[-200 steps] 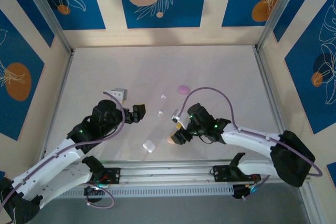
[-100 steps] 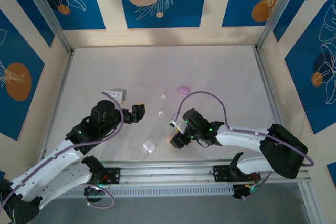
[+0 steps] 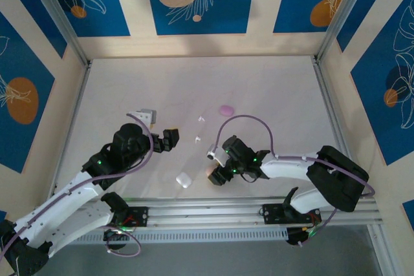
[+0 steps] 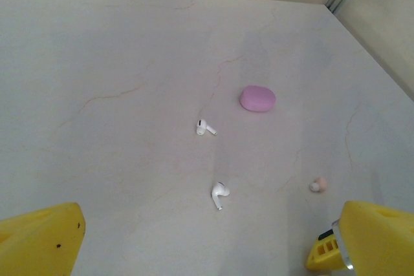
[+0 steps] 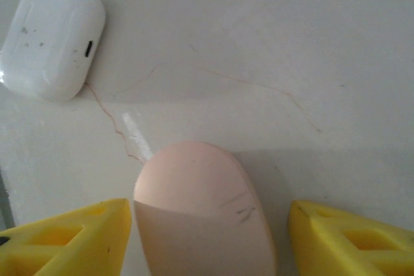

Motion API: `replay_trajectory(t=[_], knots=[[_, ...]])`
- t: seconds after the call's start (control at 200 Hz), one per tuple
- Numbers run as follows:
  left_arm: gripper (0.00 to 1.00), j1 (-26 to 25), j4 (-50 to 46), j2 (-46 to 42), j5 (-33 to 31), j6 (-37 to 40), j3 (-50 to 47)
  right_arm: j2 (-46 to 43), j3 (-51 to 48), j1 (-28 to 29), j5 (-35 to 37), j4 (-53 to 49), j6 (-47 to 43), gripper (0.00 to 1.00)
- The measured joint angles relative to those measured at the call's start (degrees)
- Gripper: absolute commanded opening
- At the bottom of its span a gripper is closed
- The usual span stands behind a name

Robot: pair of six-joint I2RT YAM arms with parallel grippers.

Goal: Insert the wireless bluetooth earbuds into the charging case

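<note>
A pale pink charging case (image 5: pixel 200 211), lid shut, lies between the yellow fingers of my right gripper (image 5: pixel 208 218), with a small gap on each side. That gripper (image 3: pixel 216 167) is open and low over the pink case (image 3: pixel 209 174). A white case (image 5: pixel 52 40) sits just beyond it, and also appears as the white case (image 3: pixel 184 179) near the front edge. Two white earbuds (image 4: pixel 205 127) (image 4: pixel 219 193) and a pink earbud (image 4: pixel 317 185) lie loose ahead of my left gripper (image 4: pixel 212 224), which is open and empty. A lilac case (image 4: pixel 257 98) lies farther off.
The left gripper (image 3: pixel 169 139) hovers left of the white earbuds (image 3: pixel 197 139) (image 3: pixel 201 119). The lilac case (image 3: pixel 226 110) sits mid-table. A metal rail (image 3: pixel 207 214) runs along the near edge and frame posts (image 3: pixel 323 95) bound the sides.
My right gripper has lowered, settling around the pink case. The left arm and all loose earbuds stay where they were.
</note>
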Motion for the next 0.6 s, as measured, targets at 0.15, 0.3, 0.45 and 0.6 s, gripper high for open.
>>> replay_trajectory(t=[0.15,0.3,0.45,0.6], knots=[[1.0,0.0,0.02,0.02,0.0,0.0,-0.02,0.0,-0.46,2.69,2.99,0.68,0.52,0.6],[1.0,0.0,0.13,0.13,0.02,-0.02,-0.09,0.0,-0.66,4.94,6.38,1.31,1.05,0.55],[1.0,0.0,0.55,0.46,0.04,-0.02,-0.33,0.42,-0.87,7.17,9.44,2.23,0.9,0.47],[1.0,0.0,1.03,0.46,0.11,-0.02,-0.44,0.48,-0.92,8.55,10.8,2.78,0.44,0.47]])
